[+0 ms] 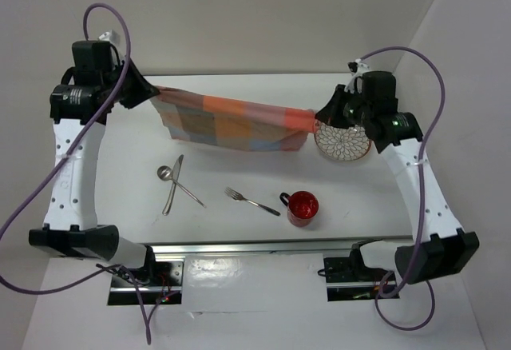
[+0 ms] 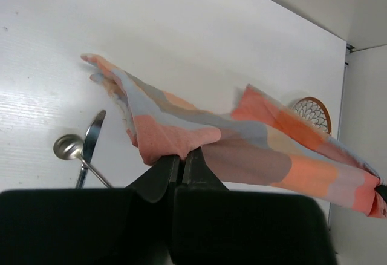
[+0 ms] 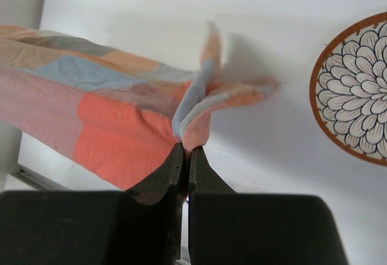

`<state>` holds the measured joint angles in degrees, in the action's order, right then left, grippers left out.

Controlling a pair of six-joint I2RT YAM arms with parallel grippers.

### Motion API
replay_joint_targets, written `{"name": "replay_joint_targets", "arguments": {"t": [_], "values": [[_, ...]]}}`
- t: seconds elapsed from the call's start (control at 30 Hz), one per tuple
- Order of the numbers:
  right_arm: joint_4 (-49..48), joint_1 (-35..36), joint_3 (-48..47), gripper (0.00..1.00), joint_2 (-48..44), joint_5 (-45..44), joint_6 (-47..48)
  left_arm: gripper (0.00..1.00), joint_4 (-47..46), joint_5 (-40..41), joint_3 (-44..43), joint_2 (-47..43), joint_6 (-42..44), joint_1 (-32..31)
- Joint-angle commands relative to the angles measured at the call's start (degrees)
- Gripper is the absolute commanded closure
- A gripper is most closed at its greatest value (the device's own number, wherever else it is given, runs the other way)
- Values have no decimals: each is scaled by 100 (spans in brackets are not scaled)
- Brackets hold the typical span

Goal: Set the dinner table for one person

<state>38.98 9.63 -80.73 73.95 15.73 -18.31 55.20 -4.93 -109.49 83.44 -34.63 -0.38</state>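
Setting for one: early stage, mat airborne, nothing laid out yet.
L gripper (image 2: 183,154) pinched tight on one corner of the checked placemat (image 1: 231,126), R gripper (image 3: 186,148) likewise clamped on the opposite corner. The cloth is stretched between them and sags over the far part of the dinner table (image 1: 231,226); can't tell if the low edge touches the top. Patterned plate (image 1: 343,144) sits on the table at far right, just under the R wrist and partly hidden. Spoon (image 1: 180,186) and knife (image 1: 173,184) lie crossed at near left, fork (image 1: 251,200) at near centre, red mug (image 1: 303,207) just beside the fork handle. All are loose and none is arranged. Est. left to do: lay the mat flat, plate onto the mat, cutlery either side, mug by the plate, i.e. most of the job.
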Motion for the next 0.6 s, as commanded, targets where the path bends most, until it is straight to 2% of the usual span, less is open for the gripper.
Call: {"name": "replay_joint_targets", "arguments": {"t": [0.0,0.17,0.27,0.4,0.47,0.53,0.57], "values": [[785,-66,-303,100,-539,-298,205,100,193,229,-169,-547,202,249],[1129,-66,-523,100,-742,-298,143,100,518,229,-441,-619,255,249],[1077,-119,-654,100,-445,-351,64,100,273,-69,-389,-330,308,249],[254,-225,-707,100,478,-237,-85,100,-228,-289,-389,698,247,249],[-126,-399,-891,100,996,-114,-146,100,-430,-289,-712,1514,246,249],[-662,-470,-1267,100,1918,96,-226,100,-484,-168,-1186,2234,246,249],[-803,-471,-1470,99,2252,97,-278,97,-484,-166,-1719,2969,246,249]]}}
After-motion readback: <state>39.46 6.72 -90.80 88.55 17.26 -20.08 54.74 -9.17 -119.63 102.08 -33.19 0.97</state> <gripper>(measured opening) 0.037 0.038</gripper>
